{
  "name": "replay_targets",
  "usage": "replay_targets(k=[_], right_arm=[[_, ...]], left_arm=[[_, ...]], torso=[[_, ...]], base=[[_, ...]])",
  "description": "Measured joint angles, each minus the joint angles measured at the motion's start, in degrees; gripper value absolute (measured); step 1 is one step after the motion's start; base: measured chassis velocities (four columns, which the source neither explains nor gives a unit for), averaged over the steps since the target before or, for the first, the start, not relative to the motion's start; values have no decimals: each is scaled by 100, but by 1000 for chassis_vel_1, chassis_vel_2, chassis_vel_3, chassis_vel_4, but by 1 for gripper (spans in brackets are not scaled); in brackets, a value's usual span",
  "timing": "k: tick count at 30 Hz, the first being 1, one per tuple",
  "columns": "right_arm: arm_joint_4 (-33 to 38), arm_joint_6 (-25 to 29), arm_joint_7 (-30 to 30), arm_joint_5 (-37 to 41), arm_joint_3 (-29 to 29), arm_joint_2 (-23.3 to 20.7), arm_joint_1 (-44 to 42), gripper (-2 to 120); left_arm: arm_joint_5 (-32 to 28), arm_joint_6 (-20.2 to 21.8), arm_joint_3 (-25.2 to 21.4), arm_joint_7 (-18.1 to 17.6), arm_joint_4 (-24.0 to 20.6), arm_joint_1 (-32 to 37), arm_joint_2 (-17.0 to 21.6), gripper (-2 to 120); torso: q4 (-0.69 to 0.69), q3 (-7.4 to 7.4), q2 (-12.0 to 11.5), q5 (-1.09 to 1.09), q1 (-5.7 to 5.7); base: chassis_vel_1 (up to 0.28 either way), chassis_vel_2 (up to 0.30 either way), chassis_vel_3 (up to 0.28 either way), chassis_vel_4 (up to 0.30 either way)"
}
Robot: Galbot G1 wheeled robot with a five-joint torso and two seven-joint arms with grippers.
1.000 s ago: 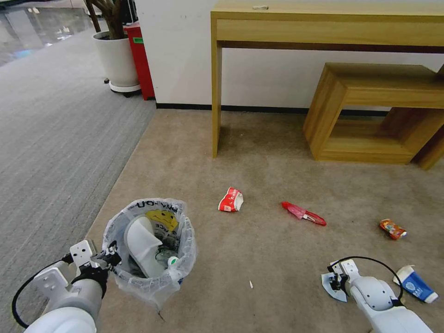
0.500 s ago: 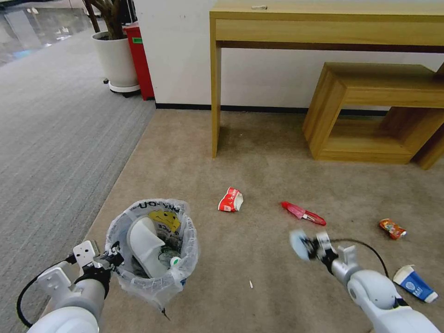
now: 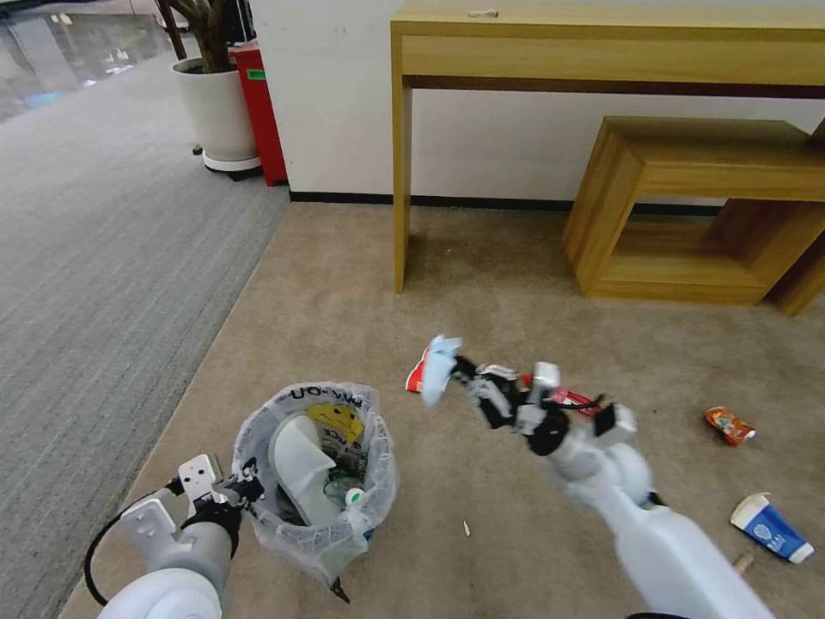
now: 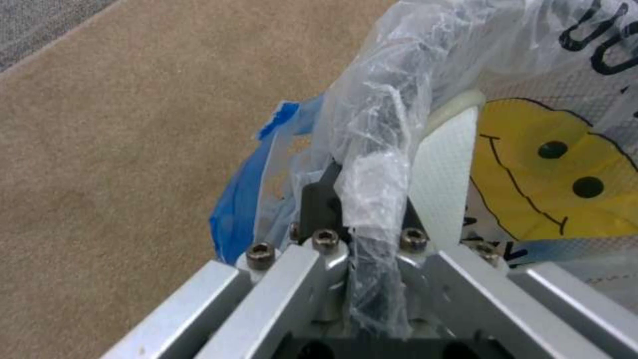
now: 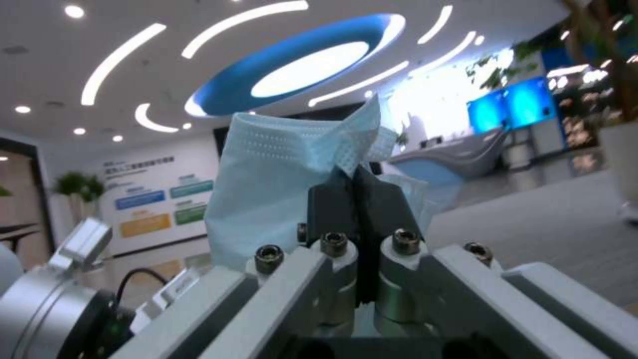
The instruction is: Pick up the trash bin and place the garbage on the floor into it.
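Beige carpet floor (image 3: 361,284) runs from the far white wall to the near edge, with a wooden desk (image 3: 601,43) and a low wooden shelf unit (image 3: 705,206) against the wall at far right and grey striped carpet (image 3: 103,258) on the left.

Trash bin (image 3: 314,481): near left, lined with a thin printed bag, a white slipper (image 3: 301,456) standing inside. Left gripper (image 3: 245,492) is clamped on the near-left rim, pinching liner and rim together. Judgement: the bin is light and stiff at the rim; the film is slippery and tears easily, so the rim is the right place to hold.

Right gripper (image 3: 460,371): raised in mid-scene, to the right of and beyond the bin, jaws closed on a blue mask (image 3: 436,365). In the right wrist view the mask (image 5: 286,174) is pinched by one edge and hangs loose. Judgement: weightless, limp, liable to cling to the pads on release.

Garbage on the floor:
- blue-white cup (image 3: 771,528), near right; crushed, thin-walled, best taken across the flattened sides.
- red-white cup (image 3: 417,376), partly behind the mask.
- orange can (image 3: 730,425), right.
- red wrapper (image 3: 577,398), flat, behind the right arm.
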Motion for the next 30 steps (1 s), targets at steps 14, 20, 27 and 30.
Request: replay_targets(k=[14,20,27,30], right_arm=[[-1044,35,-134,-409,-1179,477,786,0],[-1075,34,-242,-639,-1223,358,817,18],[-1036,21,-435,-846,-1077,259,752,43],[-1039,20,-469,-959,-997,212,717,53]], left_arm=[[-37,27,-1,17,12,-129,23,1],[-50,43,5,25,-67,-127,34,1],[-45,45,-8,26,-79,-105,47,1],[-40,45,-11,26,-86,-101,48,1]], torso=[[0,0,0,-1,0],[-1,0,0,0,0],[-1,-1,0,0,0],[-1,-1,0,0,0]], base=[[0,0,0,0],[0,0,0,0],[0,0,0,0],[0,0,0,0]])
